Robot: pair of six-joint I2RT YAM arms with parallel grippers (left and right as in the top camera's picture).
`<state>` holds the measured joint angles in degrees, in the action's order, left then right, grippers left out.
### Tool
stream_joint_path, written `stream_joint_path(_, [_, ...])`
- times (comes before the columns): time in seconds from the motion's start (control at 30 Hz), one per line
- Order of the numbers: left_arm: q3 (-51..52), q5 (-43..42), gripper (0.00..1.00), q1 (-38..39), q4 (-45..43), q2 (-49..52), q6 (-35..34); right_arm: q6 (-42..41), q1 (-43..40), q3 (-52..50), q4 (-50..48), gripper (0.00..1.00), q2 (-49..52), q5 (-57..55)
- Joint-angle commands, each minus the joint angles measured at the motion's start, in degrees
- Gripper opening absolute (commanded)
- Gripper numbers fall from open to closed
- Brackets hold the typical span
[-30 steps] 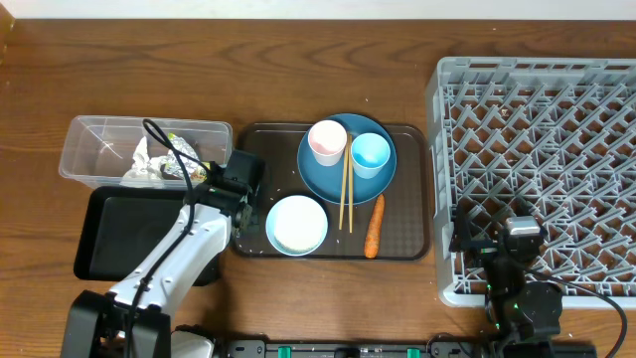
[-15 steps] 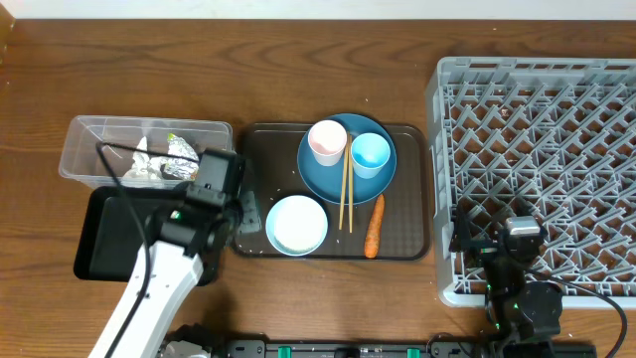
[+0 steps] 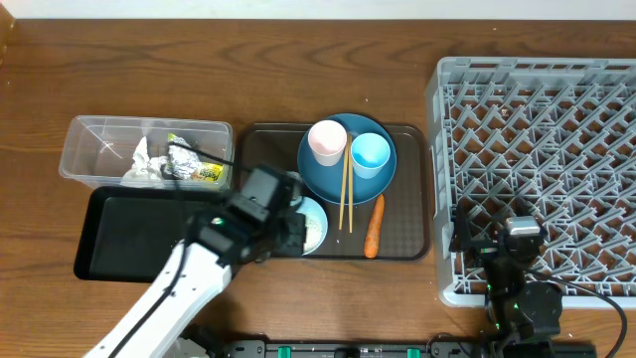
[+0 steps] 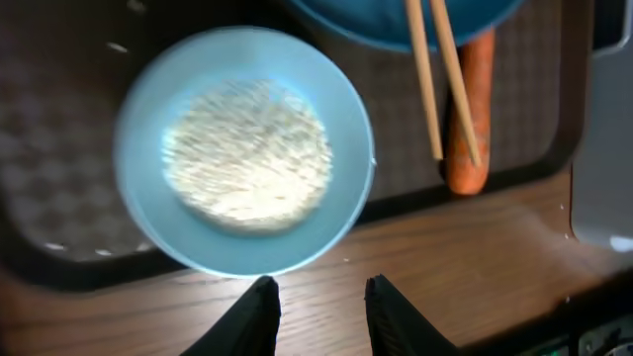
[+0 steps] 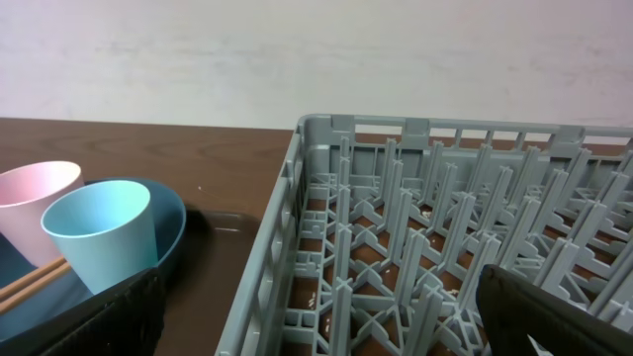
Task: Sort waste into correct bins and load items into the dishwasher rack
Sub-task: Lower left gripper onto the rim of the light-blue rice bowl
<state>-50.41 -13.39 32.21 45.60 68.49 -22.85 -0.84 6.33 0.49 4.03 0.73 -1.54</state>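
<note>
Two left fingers [image 4: 255, 316] hover near white bowl [image 4: 247, 163]'s rim

A dark brown wooden table [image 3: 298, 70] with pronounced grain is seen across most of the overhead view. Beyond its far edge, a plain off-white wall [image 5: 297, 49] is shown in the right wrist view. The wall is evenly lit, and no hard shadows are cast on it.
</note>
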Motion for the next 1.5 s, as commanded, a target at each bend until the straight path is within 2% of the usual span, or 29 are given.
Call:
stream_joint_path(0.0, [-0.72,0.81,0.33,2.71,-0.9,3.13,-3.19,-0.37,-0.46,-0.17,0.07,0.99,-0.09,-0.57])
stream_joint_path(0.33, [-0.72,3.65,0.33,6.14,-5.22,11.41,-2.67,-0.37,-0.46,-0.17,0.07,0.99,-0.09,-0.57])
stream_joint_path(0.53, [-0.7,4.02,0.33,6.36,-7.39,14.49,2.75,-0.37,-0.46,-0.17,0.07,0.99,-0.09,-0.57])
stream_joint_path(0.9, [-0.7,4.02,0.33,8.07,-9.11,17.18,7.02,-0.37,-0.48,-0.17,0.07,0.99,-0.09,-0.57])
stream_joint_path(1.47, [-0.28,7.04,0.33,8.98,-10.56,17.25,6.97,-0.37,-0.46,-0.17,0.07,0.99,-0.09,-0.57])
